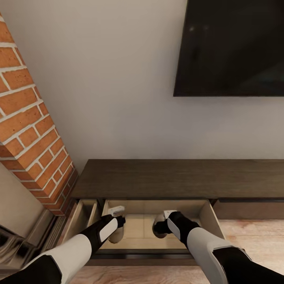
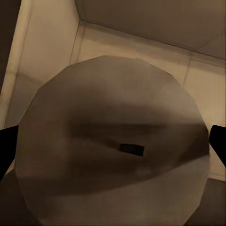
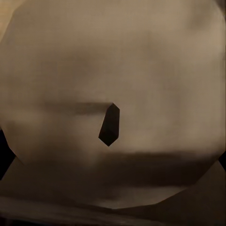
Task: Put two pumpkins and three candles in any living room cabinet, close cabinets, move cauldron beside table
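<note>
The cabinet [image 1: 177, 177] runs along the wall, and its drawer [image 1: 206, 216] is pulled out with the pale inside showing. Both my arms reach down into it. My left gripper [image 1: 118, 229] is shut on a beige candle [image 1: 117, 238]. In the left wrist view that candle's flat round top [image 2: 113, 94] with its dark wick sits between the dark fingertips [image 2: 5, 150] of my left gripper [image 2: 113, 153]. My right gripper [image 1: 161, 228] is shut on a second candle [image 1: 157, 224], whose top [image 3: 113, 61] lies close under my right gripper [image 3: 113, 162].
A brick fireplace [image 1: 31, 130] stands at the left, close to my left arm. A dark TV [image 1: 232, 47] hangs on the wall above the cabinet. A narrower compartment [image 1: 85, 216] is open left of the drawer. Wooden floor [image 1: 256, 236] lies to the right.
</note>
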You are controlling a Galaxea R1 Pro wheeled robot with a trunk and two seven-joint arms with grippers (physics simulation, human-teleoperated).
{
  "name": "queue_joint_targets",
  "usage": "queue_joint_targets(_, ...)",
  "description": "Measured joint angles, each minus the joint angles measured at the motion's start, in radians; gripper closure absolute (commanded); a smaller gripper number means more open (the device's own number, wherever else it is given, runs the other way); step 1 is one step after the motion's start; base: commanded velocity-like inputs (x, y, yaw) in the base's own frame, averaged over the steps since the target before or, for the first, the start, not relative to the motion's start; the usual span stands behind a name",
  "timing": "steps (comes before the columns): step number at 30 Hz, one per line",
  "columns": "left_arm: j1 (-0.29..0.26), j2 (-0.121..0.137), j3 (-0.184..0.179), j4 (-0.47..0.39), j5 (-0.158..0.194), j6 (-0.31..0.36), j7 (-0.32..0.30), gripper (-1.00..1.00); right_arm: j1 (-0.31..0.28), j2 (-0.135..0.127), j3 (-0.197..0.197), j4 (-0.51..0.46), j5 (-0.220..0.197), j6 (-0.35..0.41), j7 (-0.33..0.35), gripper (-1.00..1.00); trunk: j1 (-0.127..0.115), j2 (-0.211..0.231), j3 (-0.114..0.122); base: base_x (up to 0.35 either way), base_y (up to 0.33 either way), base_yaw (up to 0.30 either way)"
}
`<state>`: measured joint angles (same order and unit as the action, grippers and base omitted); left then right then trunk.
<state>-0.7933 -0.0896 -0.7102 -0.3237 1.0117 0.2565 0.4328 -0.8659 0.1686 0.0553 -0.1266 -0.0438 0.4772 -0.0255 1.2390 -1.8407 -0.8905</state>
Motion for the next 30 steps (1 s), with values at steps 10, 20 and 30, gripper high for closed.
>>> queue_joint_targets(10,0.015,-0.011,0.000,0.045,-0.001,-0.047,-0.083,1.00,0.011,0.000,-0.003,0.070,-0.003,-0.087,-0.042,1.00,0.000,0.000,0.000,0.068,0.000,0.000)
queue_joint_targets(20,0.026,-0.011,0.000,0.048,-0.003,-0.054,-0.103,1.00,0.052,0.000,0.000,0.068,0.001,-0.155,-0.041,1.00,0.000,0.000,0.000,0.030,0.000,0.000)
queue_joint_targets(30,0.026,-0.010,0.000,0.048,-0.002,-0.054,-0.103,1.00,0.053,-0.001,0.000,0.062,0.001,-0.158,-0.039,1.00,0.000,0.000,-0.014,0.000,0.000,0.000)
